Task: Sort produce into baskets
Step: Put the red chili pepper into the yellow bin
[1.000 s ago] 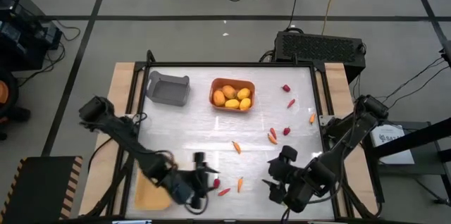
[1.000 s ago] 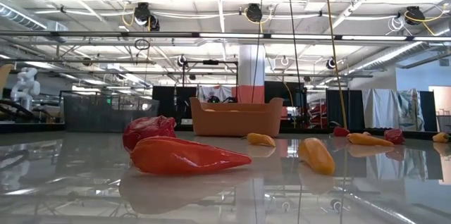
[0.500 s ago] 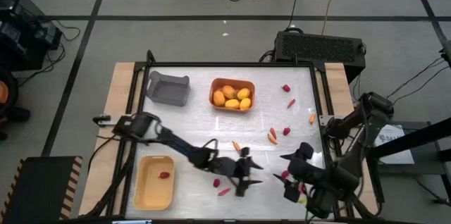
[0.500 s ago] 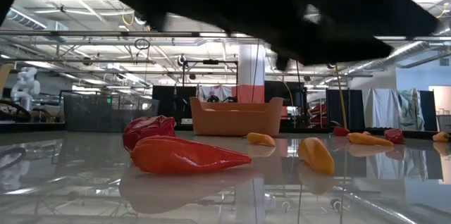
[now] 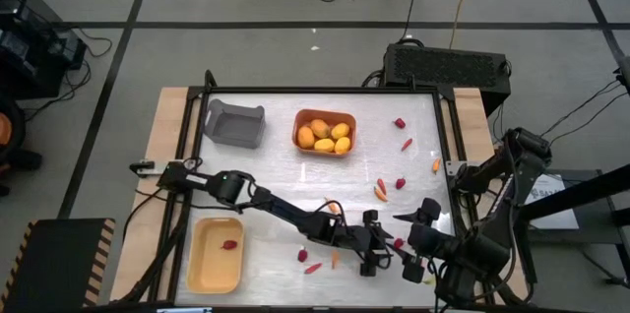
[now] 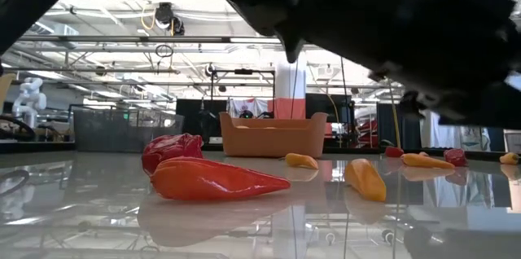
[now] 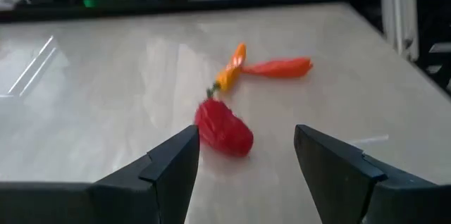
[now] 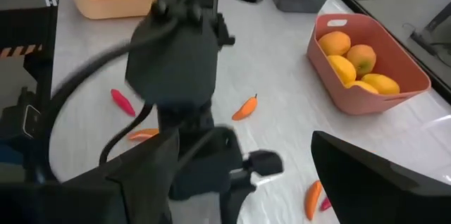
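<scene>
My left gripper [image 5: 386, 246] is stretched across to the near right of the table and is open. Its fingers stand just short of a dark red pepper [image 7: 224, 129] lying on the table, without touching it; the pepper also shows in the high view [image 5: 398, 244]. My right gripper [image 5: 419, 260] is open and empty just right of it. The orange basket [image 5: 325, 132] holds yellow-orange fruits [image 8: 352, 58]. The pale yellow basket [image 5: 217, 254] holds one pepper [image 5: 229, 245]. The grey basket [image 5: 236, 123] stands at the far left. Small red and orange peppers lie loose.
More small peppers lie along the table's right side, up to the far right [image 5: 400, 123]. The left arm [image 5: 285, 213] lies low across the table's near half. The two grippers stand close together near the right front corner.
My left gripper has swung from the near middle, right of the pale yellow basket, toward the table's right edge, ending at the pepper by my right gripper. A pepper now shows in the pale yellow basket. My right gripper has shifted slightly toward the right edge.
</scene>
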